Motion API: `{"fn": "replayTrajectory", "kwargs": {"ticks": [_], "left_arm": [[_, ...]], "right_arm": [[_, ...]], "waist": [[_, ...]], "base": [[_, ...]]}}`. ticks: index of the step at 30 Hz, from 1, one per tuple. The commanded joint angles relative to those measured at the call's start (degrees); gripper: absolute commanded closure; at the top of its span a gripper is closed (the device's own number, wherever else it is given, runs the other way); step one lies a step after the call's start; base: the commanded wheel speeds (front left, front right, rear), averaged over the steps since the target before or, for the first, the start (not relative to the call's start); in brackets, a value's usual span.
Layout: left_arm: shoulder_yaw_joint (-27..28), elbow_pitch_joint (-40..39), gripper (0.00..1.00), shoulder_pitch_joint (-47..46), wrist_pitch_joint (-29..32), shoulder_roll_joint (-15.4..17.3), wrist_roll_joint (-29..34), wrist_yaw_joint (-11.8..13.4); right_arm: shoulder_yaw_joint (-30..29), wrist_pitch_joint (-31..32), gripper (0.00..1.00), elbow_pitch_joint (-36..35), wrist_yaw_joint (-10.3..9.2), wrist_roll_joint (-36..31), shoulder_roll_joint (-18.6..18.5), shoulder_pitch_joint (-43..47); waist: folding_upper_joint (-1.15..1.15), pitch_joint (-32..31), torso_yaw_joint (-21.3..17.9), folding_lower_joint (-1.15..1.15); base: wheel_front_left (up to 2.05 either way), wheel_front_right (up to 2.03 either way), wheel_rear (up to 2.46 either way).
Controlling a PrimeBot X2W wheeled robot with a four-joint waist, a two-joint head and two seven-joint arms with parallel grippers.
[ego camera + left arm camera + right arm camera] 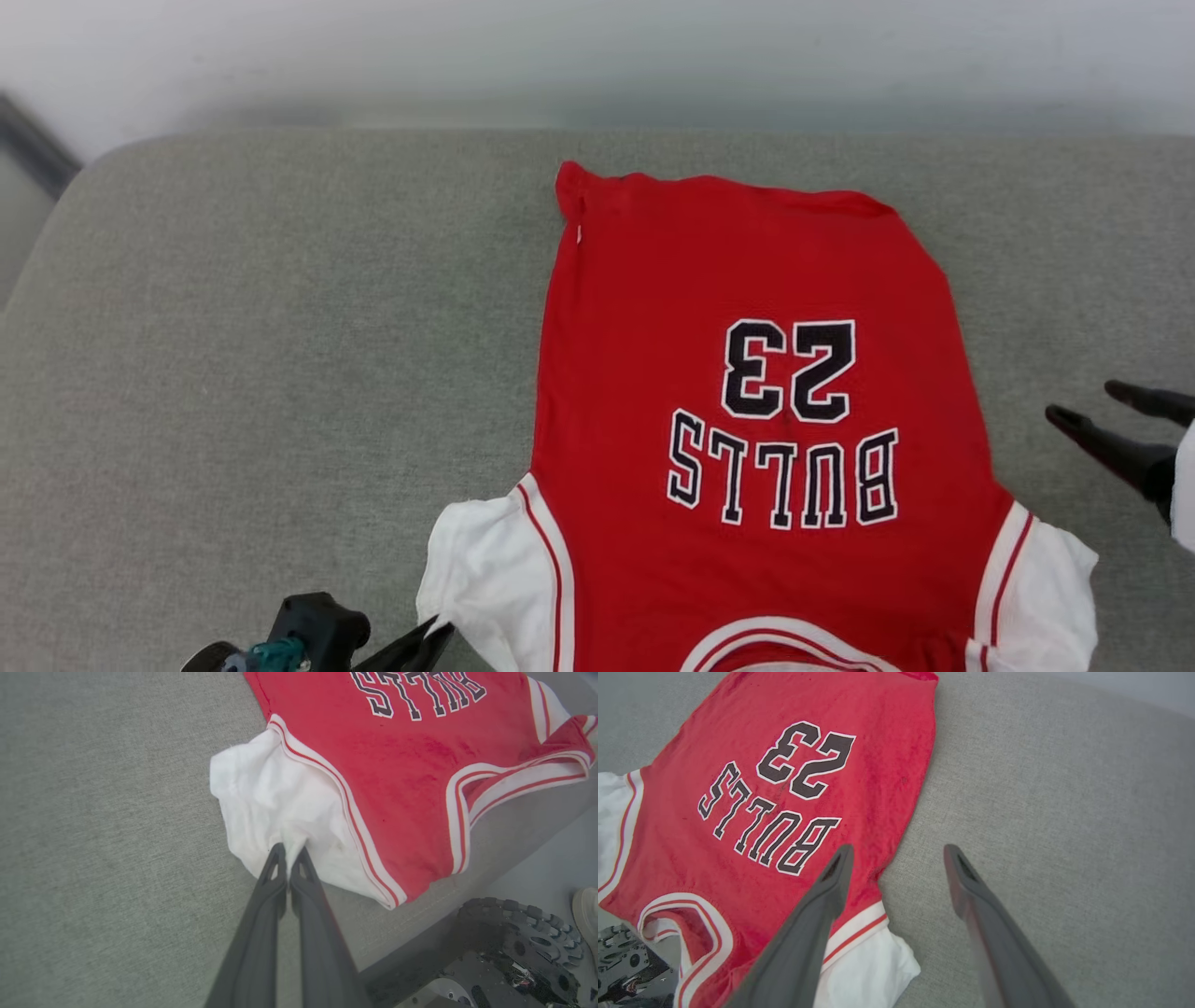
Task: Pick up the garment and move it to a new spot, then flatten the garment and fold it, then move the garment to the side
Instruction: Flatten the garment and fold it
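Note:
The garment [747,280] lies spread on the grey cushion with its print up and its collar toward me. It is a red jersey with white sleeves and black-and-white lettering. My left gripper [290,848] is shut on the edge of the white left sleeve [266,793], at the head view's bottom edge [439,635]. My right gripper [897,849] is open with nothing between its fingers. It hovers just past the garment's right edge [1081,399], beyond the right sleeve [868,970]. The jersey's hem [709,182] is bunched at its far left corner.
The grey fabric surface [280,327] extends wide to the left and right of the garment. Its front edge [420,914] runs close under the collar. Below it are my wheeled base [523,933] and a pale shoe [586,910]. A pale wall [597,56] stands behind.

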Motion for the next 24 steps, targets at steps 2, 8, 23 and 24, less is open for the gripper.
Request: {"fn": "replayTrajectory", "kwargs": {"ticks": [2,8,23,24], "left_arm": [[-0.3,-2.7,1.00,-1.7,1.1,0.1,0.8,0.1],[-0.7,-6.1,1.00,-4.7,1.6,-0.8,2.3,-0.7],[-3.3,-8.7,1.00,-10.9,1.7,-5.5,5.7,-3.1],[-3.4,-8.7,1.00,-11.1,1.6,-5.7,5.8,-3.2]], "right_arm": [[-2.9,5.9,0.00,1.1,-0.04,-0.4,2.1,-4.3],[-9.9,20.6,0.00,7.6,-0.04,-5.1,8.0,-15.3],[-24.1,44.2,0.00,17.9,-0.04,-29.4,20.7,-32.6],[-24.8,44.9,0.00,18.0,-0.04,-30.6,20.9,-32.6]], "waist": [[0.00,4.4,3.5,0.00],[0.00,10.7,7.9,0.00],[0.00,20.5,17.1,0.00],[0.00,20.8,17.5,0.00]], "base": [[0.00,0.00,0.00],[0.00,0.00,0.00],[0.00,0.00,0.00],[0.00,0.00,0.00]]}}
